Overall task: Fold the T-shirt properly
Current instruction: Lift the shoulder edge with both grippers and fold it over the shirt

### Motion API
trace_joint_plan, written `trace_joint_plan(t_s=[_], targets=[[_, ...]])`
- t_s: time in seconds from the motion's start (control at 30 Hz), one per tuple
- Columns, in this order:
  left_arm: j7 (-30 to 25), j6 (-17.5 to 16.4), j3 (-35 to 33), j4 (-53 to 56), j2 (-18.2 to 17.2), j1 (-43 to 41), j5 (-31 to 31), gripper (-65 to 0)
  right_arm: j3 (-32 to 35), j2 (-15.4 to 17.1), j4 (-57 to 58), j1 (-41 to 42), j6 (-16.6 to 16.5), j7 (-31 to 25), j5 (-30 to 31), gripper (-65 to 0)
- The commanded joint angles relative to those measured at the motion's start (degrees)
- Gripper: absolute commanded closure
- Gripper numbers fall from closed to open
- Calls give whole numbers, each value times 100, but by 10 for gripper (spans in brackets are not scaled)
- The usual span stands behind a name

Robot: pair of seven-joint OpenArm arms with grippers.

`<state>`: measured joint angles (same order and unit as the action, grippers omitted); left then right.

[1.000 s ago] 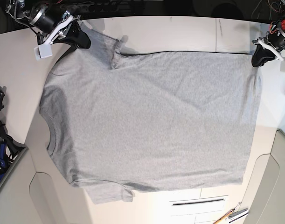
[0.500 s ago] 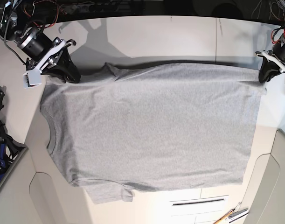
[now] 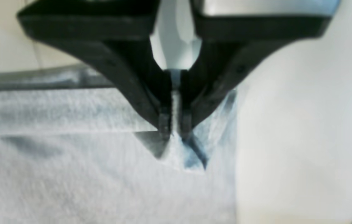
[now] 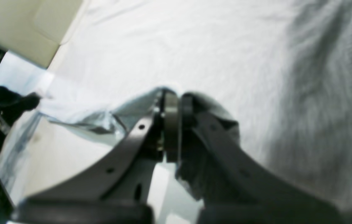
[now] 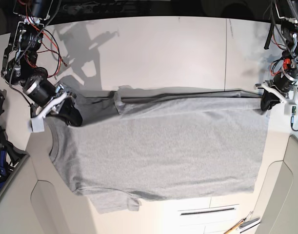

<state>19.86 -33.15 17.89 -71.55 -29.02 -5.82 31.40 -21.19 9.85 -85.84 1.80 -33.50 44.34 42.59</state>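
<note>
T-shirt (image 5: 163, 146): spread flat on the pale table (image 5: 163, 44), plain side up, neck hole toward the base view's left, hem toward its right; one long edge is lifted and coming over the body.

Left gripper (image 5: 266, 101): at the hem-side far corner of the T-shirt, jaws pressed together on a pinch of grey cloth; the wrist view shows fabric squeezed between the two black fingertips (image 3: 163, 123).

Right gripper (image 5: 70, 116): at the shoulder end of the T-shirt, beside the neck hole, jaws narrow and clamped on a fold of the same cloth, as its wrist view shows.

Lifted edge (image 5: 188, 95): stretched fairly straight between the two grips, with a small bunched flap near the sleeve, closer to the right gripper.

Step in hand: by my reading, a lengthwise fold, carrying the far edge across the T-shirt toward the near edge.

Doing it well: keep both grips level and moving at one pace so the edge stays taut and parallel to the near side of the T-shirt; hold enough tension to smooth the bunched flap, not so much that the body drags over the table.

Risk: the sleeve may tuck crooked under the fold.

Release: only once the carried edge lies flat on the T-shirt.
</note>
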Motion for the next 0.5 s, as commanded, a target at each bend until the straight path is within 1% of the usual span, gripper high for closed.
trace_joint_plan(t_s=[0.0,0.07,0.2,0.33,0.47], targets=[[-155,-9,-35,46,-116,229,-31,0,50,59,76,278,-31,-151,92,0],[-245,-7,-131,310,-116,533,-212,0,157,59,431,612,-28,-153,-9,0],[-273,-9,-227,831,-116,1058,-214,0,374,59,1027,1143,-26,-326,-308,0],[-302,-9,-251,1169,-116,1397,-319,0,555,59,1394,1478,-26,-671,-669,0],[-365,-9,-251,1311,-118,1534,-341,0,732,57,1515,1617,-20,-929,-1056,0]])
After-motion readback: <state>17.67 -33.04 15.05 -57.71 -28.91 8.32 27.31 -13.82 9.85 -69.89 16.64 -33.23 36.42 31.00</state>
